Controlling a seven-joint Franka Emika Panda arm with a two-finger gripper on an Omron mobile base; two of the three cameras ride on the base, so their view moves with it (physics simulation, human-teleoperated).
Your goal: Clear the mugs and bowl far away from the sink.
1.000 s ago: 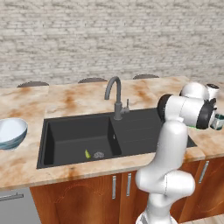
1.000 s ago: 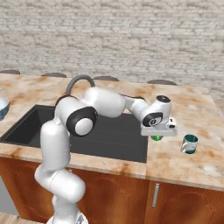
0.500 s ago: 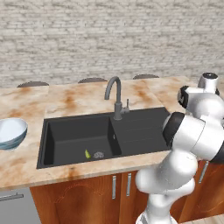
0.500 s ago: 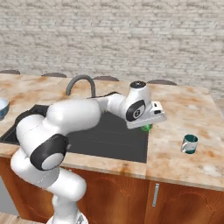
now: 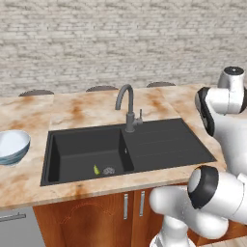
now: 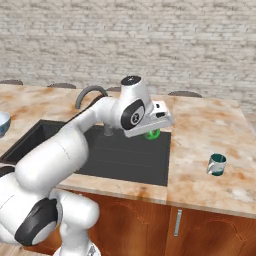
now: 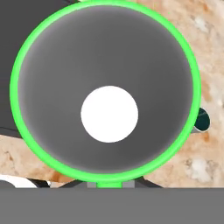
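Note:
My gripper is shut on the bright green mug, holding it in the air over the far right corner of the black sink. In the hand view the green mug is seen from above, its handle pinched between my fingertips. The grey-silver mug with its teal inside stands on the counter to the right of the sink, and a sliver of it shows past the green rim. The pale blue-white bowl sits on the counter left of the sink.
A dark gooseneck faucet rises behind the basin, just left of my forearm. Small scraps lie in the left basin. Marble counter stretches to the right of the sink, backed by a brick wall.
The arm has swung and reconfigured, carrying the green mug left and away from the counter's front, from beside the grey mug to above the sink's far right corner. The grip stayed shut.

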